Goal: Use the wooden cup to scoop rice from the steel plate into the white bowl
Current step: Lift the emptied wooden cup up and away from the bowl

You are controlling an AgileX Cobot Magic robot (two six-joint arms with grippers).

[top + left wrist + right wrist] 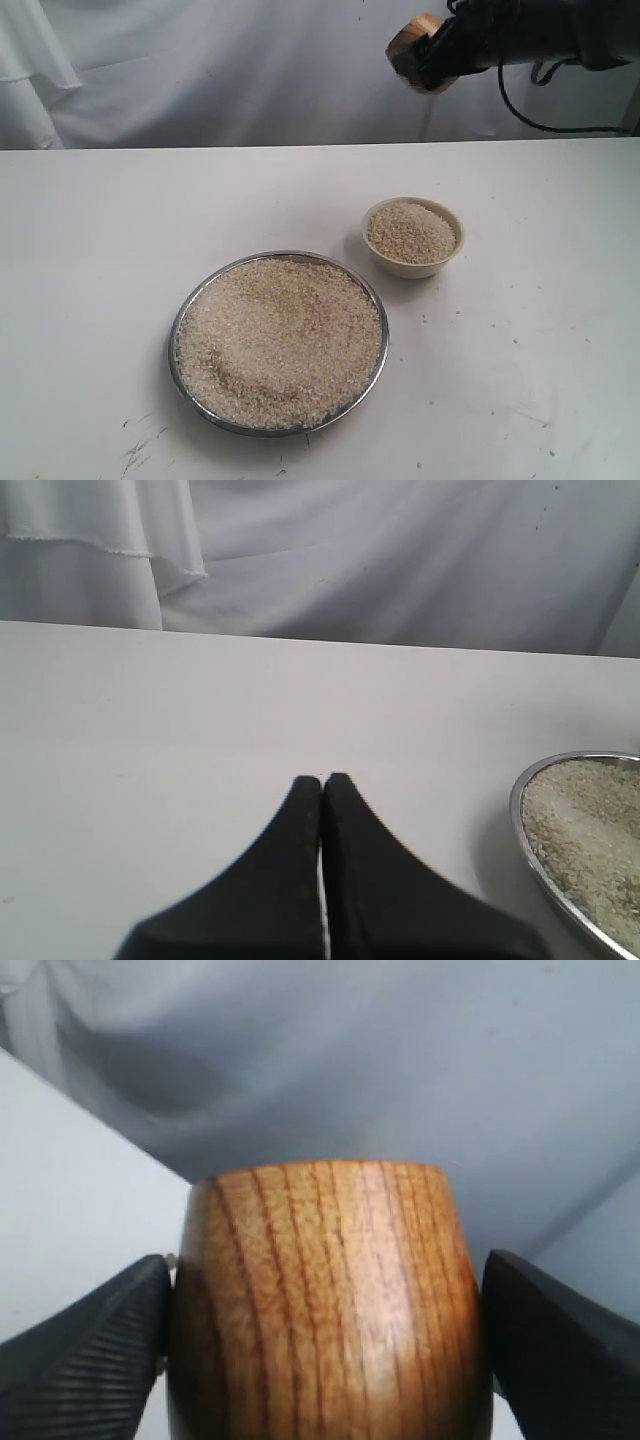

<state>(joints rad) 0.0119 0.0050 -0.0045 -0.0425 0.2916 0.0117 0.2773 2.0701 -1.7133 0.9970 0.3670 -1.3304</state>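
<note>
- The wooden cup (411,47) is clamped between the two fingers of the right gripper (428,58) and held well above the table, in front of the cloth backdrop. It is tilted; which way its mouth faces cannot be told.
- In the right wrist view the wooden cup (320,1300) fills the gap of the right gripper (325,1345). A ribbed black finger (90,1355) presses on each side of it, and its grain runs in long streaks down the glossy wall.
- The white bowl (412,267) stands on the table below that gripper and well apart from it. It is filled with rice (410,232) nearly to the rim.
- The steel plate (176,340) lies farther from the right gripper than the bowl does, just beside the bowl but not touching it. A broad heap of rice (280,335) covers it, with a shallow hollow on the side away from the gripper.
- The left gripper (322,784) has its black fingers pressed together, holding nothing, well above the table (150,710).
- The rim of the steel plate (517,815) lies off to one side of those closed tips — well apart from them.
- A black cable (520,115) loops beneath the right arm.
- The table (90,250) is white, with small dark specks and scuffs (140,450).
- White cloth (200,70) hangs behind everything.
</note>
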